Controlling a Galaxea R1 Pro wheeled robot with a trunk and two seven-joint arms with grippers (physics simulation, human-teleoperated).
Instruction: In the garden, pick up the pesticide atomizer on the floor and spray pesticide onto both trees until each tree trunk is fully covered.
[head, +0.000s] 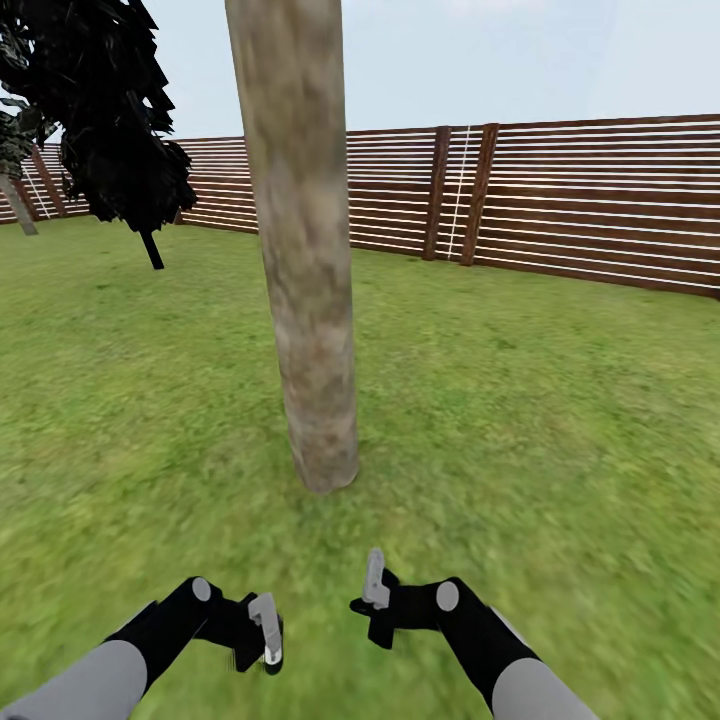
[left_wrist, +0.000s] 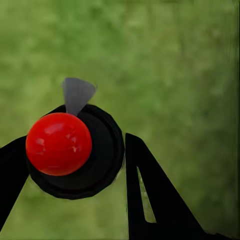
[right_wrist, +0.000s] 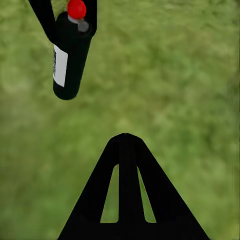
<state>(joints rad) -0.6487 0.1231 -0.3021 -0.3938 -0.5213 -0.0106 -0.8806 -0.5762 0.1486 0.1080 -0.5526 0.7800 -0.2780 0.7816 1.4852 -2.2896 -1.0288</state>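
Before tree trunk (head: 305, 250) — left pincer (left_wrist: 75, 165) grips atomizer (left_wrist: 75, 150) | right pincer (right_wrist: 127, 150) empty

The tree trunk (head: 300, 250) runs off the head view's top edge, crown unseen. The grass (left_wrist: 180, 65) is blurred in both wrist views, and the atomizer's label (right_wrist: 60, 65) is too small to read (a plain white patch).

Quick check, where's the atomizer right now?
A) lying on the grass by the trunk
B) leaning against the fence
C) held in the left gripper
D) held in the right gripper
C: the left wrist view looks down on the red-capped black pesticide atomizer sitting between the left gripper fingers, and the right wrist view shows the same bottle gripped by dark fingers above the grass.
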